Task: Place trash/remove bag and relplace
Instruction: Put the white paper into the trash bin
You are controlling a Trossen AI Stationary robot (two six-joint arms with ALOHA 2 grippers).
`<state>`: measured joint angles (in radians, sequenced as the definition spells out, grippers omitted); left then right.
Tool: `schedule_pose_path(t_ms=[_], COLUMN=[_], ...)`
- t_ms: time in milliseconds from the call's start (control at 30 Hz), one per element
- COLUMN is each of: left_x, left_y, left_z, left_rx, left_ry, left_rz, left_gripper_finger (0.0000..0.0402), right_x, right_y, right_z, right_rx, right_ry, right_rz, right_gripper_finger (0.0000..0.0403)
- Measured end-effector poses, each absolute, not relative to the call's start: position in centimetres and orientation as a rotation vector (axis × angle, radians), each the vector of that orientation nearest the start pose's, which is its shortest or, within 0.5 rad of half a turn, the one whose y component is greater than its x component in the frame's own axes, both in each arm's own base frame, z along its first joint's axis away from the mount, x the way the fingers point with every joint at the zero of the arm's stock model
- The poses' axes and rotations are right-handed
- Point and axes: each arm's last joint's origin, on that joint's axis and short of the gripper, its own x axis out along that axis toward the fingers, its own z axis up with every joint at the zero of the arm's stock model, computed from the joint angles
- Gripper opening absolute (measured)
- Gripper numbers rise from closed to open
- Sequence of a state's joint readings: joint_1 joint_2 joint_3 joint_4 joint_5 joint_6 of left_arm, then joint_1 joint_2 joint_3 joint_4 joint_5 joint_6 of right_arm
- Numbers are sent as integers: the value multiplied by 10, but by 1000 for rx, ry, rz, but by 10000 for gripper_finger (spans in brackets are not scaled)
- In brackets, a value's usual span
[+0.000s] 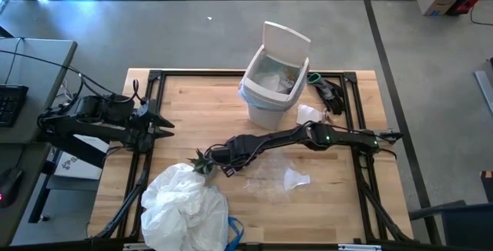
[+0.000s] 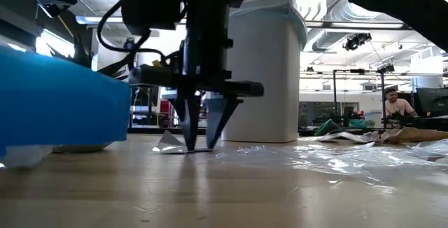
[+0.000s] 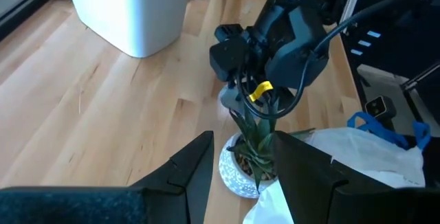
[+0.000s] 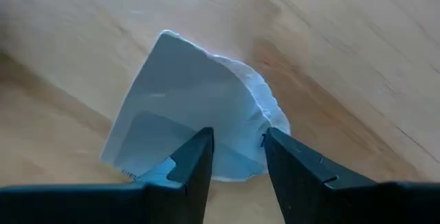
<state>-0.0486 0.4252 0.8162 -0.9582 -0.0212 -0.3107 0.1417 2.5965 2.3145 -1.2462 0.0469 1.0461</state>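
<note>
A white paper scrap [image 4: 185,100] of the trash lies flat on the wooden table [image 1: 177,101]. My right gripper [image 4: 237,135] points straight down over the scrap's edge, open, fingertips low at the table [image 2: 199,146]. The white bin [image 1: 266,108] stands at the far middle with its lid up, holding a liner and trash [image 1: 283,74]. A crumpled bag [image 1: 185,205], whitish with blue, lies at the near left. My left gripper [image 1: 166,124] waits open at the left edge, holding nothing. My right gripper comes at the white scrap's edge [image 4: 240,124] from above, one finger on either side of it. Whether the fingertips touch the paper I cannot tell. The scrap lies flat on the table.
A small potted plant [image 1: 202,161] stands right beside my right gripper, next to the bag. Clear plastic wrappers [image 1: 266,175] and a white scrap [image 1: 295,179] lie near the middle; another scrap [image 1: 308,114] lies right of the bin. A person [image 2: 395,105] sits in the room beyond.
</note>
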Motion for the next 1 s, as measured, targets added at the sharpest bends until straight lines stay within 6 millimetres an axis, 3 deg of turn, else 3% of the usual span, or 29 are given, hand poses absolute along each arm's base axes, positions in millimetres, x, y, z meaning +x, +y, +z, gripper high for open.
schedule_pose_path(t_ms=[133,300,600,767,1000], left_x=[65,65,65,66,76], left_y=[-3,-3,-2,-2,-5], left_z=[309,309,310,311,317], left_rx=[-283,-284,-281,-291,-341], left_ry=[566,567,561,537,460], left_rz=[61,62,72,72,-20], left_gripper_finger=[133,133,133,133,133], right_x=[509,512,496,486,471], right_y=[74,83,100,105,105], right_z=[125,124,131,154,227], right_rx=[702,668,582,508,435], right_ry=[1313,1253,1320,1301,1072], right_rz=[-641,-629,-697,-754,-803], right_gripper_finger=[98,11,0,0,0])
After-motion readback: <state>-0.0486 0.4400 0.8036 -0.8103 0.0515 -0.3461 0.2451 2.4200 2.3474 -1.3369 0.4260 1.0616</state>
